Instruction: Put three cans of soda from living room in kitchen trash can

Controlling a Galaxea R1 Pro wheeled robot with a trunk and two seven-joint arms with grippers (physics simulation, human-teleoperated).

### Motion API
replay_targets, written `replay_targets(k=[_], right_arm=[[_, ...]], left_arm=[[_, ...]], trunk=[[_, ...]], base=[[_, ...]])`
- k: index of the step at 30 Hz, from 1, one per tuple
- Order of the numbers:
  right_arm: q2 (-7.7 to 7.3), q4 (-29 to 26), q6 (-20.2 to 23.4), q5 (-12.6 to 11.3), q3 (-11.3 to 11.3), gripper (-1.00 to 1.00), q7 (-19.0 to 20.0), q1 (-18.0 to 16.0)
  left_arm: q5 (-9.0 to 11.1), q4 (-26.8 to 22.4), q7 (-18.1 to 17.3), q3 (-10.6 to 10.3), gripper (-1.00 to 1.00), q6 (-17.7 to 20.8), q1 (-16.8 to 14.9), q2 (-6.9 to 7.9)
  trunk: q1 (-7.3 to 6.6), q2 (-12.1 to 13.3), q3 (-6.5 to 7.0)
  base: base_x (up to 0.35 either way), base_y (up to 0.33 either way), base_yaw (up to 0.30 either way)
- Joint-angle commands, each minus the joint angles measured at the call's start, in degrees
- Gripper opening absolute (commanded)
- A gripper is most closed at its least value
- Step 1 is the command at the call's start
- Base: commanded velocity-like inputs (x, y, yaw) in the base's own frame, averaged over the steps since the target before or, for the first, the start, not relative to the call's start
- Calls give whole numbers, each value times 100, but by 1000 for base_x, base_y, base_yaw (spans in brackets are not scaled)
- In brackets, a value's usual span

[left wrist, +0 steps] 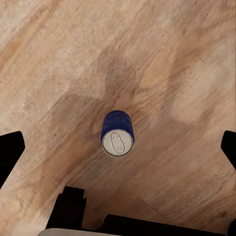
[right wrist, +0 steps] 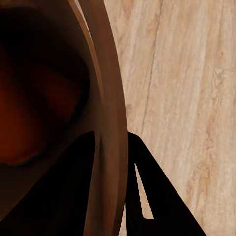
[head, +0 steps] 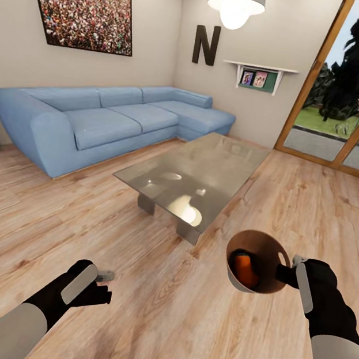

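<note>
My right gripper [head: 288, 274] is shut on the rim of the brown tash can [head: 261, 235] and holds it above the wood floor, tilted so its mouth faces me. An orange can of soda [head: 244, 270] lies inside it. In the right wrist view the fingers [right wrist: 147, 187] pinch the bin's rim [right wrist: 109, 98] from both sides. My left gripper [head: 103, 285] hangs open over the floor. In the left wrist view a can of soda [left wrist: 117, 134] with blue sides and a silver top stands upright on the floor, centred between the spread fingers [left wrist: 11, 147] and untouched.
A glass coffee table [head: 204, 172] stands ahead in the living room, with a long blue corner sofa [head: 107, 121] behind it at the left. Glass doors [head: 357, 92] are at the far right. A pendant lamp [head: 236, 2] hangs overhead. Wood floor surrounds both arms.
</note>
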Motion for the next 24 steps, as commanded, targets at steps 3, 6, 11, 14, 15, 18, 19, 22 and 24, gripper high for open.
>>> replay_targets(k=[3,6,11,14,15,18,19,22,24], right_arm=[[0,-7,0,-77,-3,-100,35,-4],[-7,-9,0,-77,-4,-100,35,-4],[-14,-9,0,-77,-5,-100,35,-4],[-15,-8,0,-77,-5,-100,35,-4],[-15,-9,0,-77,-5,-100,35,-4],[-15,-7,0,-77,-5,-100,35,-4],[-17,-8,0,-77,-5,-100,35,-4],[-21,-5,0,-77,-5,-100,35,-4],[-22,-4,0,-77,-5,-100,35,-4]], left_arm=[[3,3,-4,0,100,2,2,2],[5,5,-10,0,100,3,2,0],[2,7,-16,0,100,4,0,-32],[-4,9,-17,0,100,4,1,-50],[-9,10,-18,0,100,4,1,-53],[-17,8,-18,0,100,4,3,-72],[-18,8,-18,0,100,4,3,-78],[-21,10,-18,0,100,5,4,-82],[-22,10,-18,0,100,5,4,-85]], trunk=[[66,-123,-81],[132,-243,-162],[241,-443,-298],[307,-564,-379],[329,-604,-406],[395,-724,-488],[417,-764,-515],[483,-885,-596],[527,-965,-650]], base=[[0,0,0],[0,0,0],[0,0,0],[0,0,0],[0,0,0],[0,0,0],[0,0,0],[0,0,0],[0,0,0]])
